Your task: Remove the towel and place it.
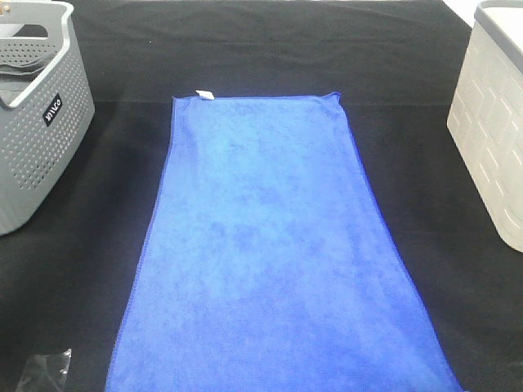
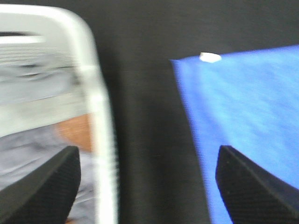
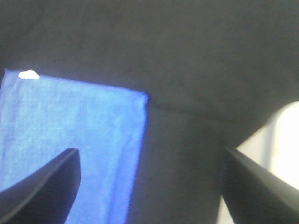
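Note:
The royal-blue towel [image 1: 274,245] lies flat and spread out lengthwise on the black table, its small white tag [image 1: 204,95] at the far left corner. Neither gripper shows in the exterior high view. In the left wrist view my left gripper [image 2: 147,156] is open and empty, above the bare black strip between the grey basket [image 2: 98,107] and the towel's left edge [image 2: 243,107]; the tag [image 2: 210,57] shows. In the right wrist view my right gripper [image 3: 150,154] is open and empty, above the towel's far right corner [image 3: 84,121] and the black cloth beside it.
A grey perforated basket [image 1: 37,122] stands at the far left of the black table [image 1: 261,49]. A white basket [image 1: 494,131] stands at the right; its edge shows in the right wrist view [image 3: 280,135]. A small dark glossy thing [image 1: 45,371] lies at the front left corner.

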Available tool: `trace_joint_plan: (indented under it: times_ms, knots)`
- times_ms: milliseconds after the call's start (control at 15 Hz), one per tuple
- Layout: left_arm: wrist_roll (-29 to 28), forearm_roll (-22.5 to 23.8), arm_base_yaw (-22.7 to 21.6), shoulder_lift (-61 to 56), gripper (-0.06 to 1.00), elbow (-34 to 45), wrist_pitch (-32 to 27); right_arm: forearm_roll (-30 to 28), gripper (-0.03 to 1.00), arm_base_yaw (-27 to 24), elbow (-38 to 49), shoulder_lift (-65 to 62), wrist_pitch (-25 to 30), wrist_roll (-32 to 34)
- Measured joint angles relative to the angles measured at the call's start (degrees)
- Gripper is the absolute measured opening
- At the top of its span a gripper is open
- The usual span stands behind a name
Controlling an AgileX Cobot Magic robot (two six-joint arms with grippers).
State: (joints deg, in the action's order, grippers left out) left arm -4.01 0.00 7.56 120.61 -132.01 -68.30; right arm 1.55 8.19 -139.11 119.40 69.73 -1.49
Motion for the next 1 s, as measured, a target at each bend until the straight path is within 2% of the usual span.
trace_joint_plan:
  times_ms: [200, 400, 467, 667, 867, 1000]
  knots:
    - [-0.8, 2.98, -7.1, -2.86, 0.73, 0.0, -1.09, -4.87, 0.77, 0.0, 8.19, -8.02, 0.06, 0.17]
    - [0.4, 3.04, -8.59, -6.53, 0.73, 2.29, -1.09, -5.16, 0.77, -0.06, 22.86, -18.33, 0.06, 2.12]
    - [0.74, 2.92, -8.59, -9.68, 0.73, 6.36, -1.09, -4.7, 0.77, -0.06, 28.59, -23.49, 0.06, 3.04]
    - [0.74, 3.15, -8.59, -25.27, 0.73, 26.41, -0.92, -2.41, 0.77, -0.06, 44.58, -40.79, 0.06, 5.33]
    - [-1.03, 3.55, -8.59, -45.38, 0.73, 46.18, 3.95, -2.06, 0.77, -0.06, 60.05, -58.27, 0.11, 7.28]
    - [-1.2, 6.02, -8.59, -60.62, 0.73, 59.19, 5.67, -2.35, 0.77, -0.06, 70.7, -74.08, 0.11, 7.96]
